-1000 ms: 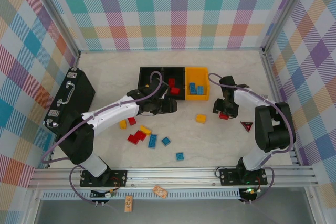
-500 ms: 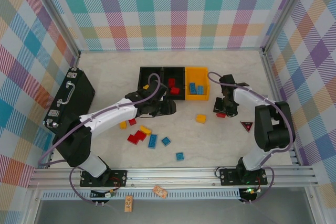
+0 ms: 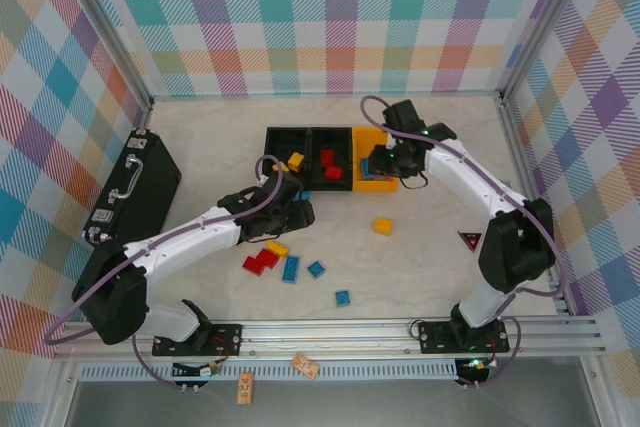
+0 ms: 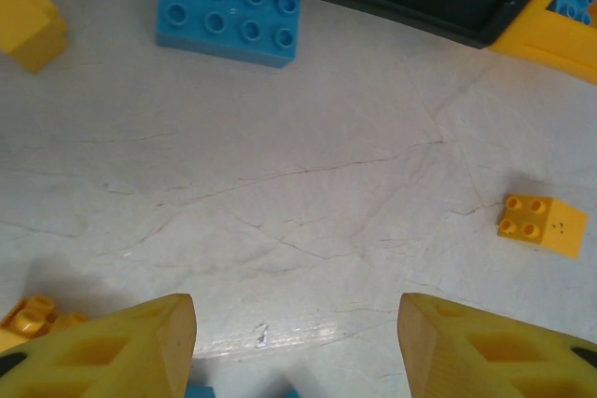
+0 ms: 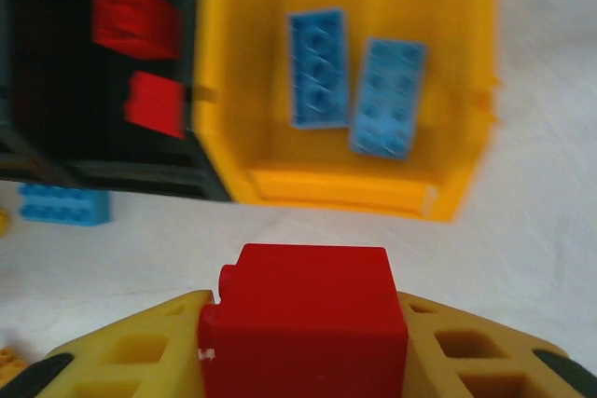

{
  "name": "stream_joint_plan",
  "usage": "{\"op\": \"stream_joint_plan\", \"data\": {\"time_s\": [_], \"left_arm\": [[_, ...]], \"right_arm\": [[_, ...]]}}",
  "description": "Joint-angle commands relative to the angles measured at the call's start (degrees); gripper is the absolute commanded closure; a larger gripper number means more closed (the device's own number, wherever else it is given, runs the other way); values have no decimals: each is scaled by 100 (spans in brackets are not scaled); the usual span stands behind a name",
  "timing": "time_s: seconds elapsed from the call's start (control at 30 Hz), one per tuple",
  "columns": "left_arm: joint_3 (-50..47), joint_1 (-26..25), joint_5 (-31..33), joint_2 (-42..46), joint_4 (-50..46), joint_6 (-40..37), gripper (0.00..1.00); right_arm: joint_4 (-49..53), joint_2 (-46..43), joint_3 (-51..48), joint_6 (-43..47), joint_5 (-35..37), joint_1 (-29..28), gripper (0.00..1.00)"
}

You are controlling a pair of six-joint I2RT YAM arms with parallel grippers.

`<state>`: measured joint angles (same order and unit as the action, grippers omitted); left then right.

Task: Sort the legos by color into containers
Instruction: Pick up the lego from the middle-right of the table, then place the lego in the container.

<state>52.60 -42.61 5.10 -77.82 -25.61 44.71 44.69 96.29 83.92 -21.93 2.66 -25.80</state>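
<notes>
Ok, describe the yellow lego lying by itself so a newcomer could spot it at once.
Find the yellow-orange bin at the right end of the row of three. In front of it, on bare table, lies the yellow lego. It sits alone, well right of the loose pile, where other yellow bricks mix with red and blue.

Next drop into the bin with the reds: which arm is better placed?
Right. The right gripper holds a red brick close to the black bin containing other red legos. The left gripper hangs open and empty over the table.
</notes>
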Motion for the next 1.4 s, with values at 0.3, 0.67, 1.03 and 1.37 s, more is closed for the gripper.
{"op": "stream_joint_plan", "data": {"time_s": [0.3,0.67,1.03,1.37], "left_arm": [[-590,79,514,959,-478,490,41],[-690,82,553,1073,-549,563,41],[-797,81,620,1233,-621,625,41],[-877,90,657,1352,-682,671,41]], "right_arm": [[555,1777,2053,350,50,-632,69],[865,2900,3270,551,589,-715,67],[963,3383,3752,644,892,-776,64],[1107,3633,4214,646,1018,-869,50]]}}
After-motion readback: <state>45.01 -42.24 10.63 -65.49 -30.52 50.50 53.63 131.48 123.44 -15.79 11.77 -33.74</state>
